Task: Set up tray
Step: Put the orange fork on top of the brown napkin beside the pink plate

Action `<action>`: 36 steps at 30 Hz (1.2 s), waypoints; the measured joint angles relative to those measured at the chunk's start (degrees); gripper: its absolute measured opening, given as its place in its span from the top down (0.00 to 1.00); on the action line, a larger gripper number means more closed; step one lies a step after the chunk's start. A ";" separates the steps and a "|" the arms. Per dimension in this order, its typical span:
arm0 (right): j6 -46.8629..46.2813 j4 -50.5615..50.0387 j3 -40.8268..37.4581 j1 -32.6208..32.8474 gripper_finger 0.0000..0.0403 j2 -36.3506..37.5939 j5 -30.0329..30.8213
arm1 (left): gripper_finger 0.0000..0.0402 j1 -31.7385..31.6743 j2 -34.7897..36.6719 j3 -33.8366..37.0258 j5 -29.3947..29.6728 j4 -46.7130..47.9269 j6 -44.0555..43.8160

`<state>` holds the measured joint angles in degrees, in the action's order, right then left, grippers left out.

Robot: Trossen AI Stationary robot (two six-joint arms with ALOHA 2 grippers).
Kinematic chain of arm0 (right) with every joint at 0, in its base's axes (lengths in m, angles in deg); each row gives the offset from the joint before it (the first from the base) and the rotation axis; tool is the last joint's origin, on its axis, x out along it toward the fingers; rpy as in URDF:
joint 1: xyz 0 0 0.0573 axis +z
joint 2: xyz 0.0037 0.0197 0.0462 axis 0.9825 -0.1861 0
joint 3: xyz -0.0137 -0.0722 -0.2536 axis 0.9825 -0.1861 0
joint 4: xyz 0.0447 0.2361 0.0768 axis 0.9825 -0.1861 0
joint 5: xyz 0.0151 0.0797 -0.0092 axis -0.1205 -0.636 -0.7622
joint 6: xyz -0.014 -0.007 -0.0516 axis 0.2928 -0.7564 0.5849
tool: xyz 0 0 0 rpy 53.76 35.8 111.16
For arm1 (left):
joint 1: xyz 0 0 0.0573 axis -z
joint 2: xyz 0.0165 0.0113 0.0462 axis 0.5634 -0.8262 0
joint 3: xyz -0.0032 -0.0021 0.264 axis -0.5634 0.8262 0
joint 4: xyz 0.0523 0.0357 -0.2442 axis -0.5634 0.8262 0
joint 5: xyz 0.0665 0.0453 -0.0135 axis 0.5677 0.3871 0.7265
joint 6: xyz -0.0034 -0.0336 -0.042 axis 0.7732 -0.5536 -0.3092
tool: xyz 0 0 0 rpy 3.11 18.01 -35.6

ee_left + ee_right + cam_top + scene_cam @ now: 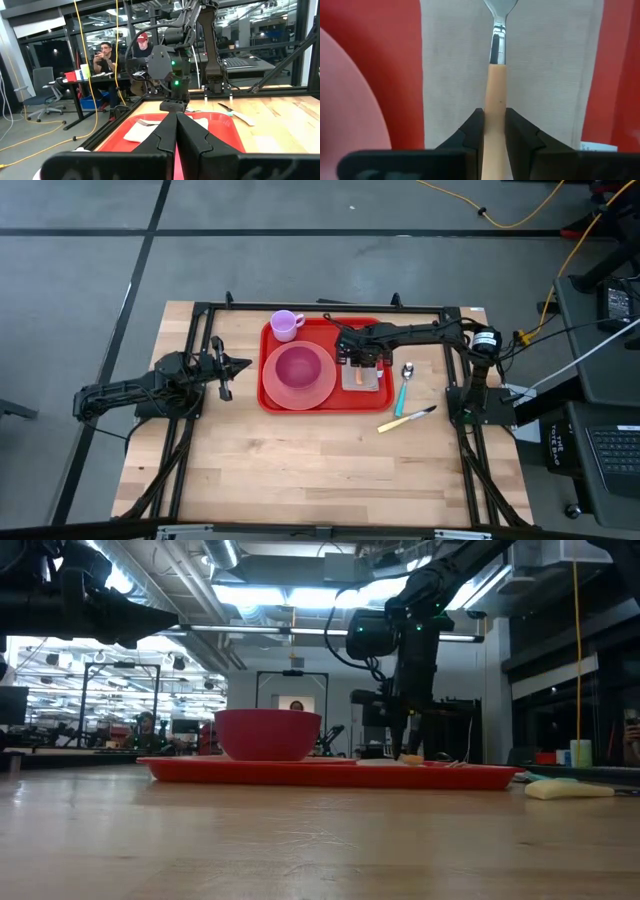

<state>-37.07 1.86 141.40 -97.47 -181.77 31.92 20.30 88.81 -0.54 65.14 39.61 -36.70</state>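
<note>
From above, a red tray (pixel 322 360) lies on the wooden table (pixel 300 450), holding a pink bowl (pixel 297 368) on a plate (pixel 320 392) and a napkin (pixel 372 383). The right arm stretches across the tray, its gripper (pixel 360 363) pointing down over the napkin. The left arm is folded beside the tray, its gripper (pixel 236 365) closed and empty. A spoon (pixel 405 385) and a knife (pixel 406 419) lie right of the tray.

At table level, the right arm drops steeply onto the tray (pixel 330 772).

The left wrist camera shows its closed fingers (pixel 170 137) aimed at the tray (pixel 225 132).

The right wrist camera shows fingers (pixel 472 131) clamping a fork's (pixel 495 100) peach handle over the napkin (pixel 545 75).
</note>
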 joint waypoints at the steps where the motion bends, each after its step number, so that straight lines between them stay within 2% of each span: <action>1: 0.12 -0.01 0.00 0.00 0.85 0.00 0.01 | 0.99 -0.01 0.00 -0.02 -0.01 0.01 -0.01; 9: -0.67 0.00 0.00 0.37 0.85 -0.01 3.03 | 0.99 -0.01 0.00 -0.02 -0.03 -0.01 -5.73; 36: 0.62 0.61 0.07 0.44 0.85 -3.06 1.89 | 0.99 0.01 0.00 -0.02 -0.01 -0.01 -5.86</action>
<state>-36.45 2.47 141.46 -97.03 -184.83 33.82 20.31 88.81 -0.56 65.13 39.60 -42.56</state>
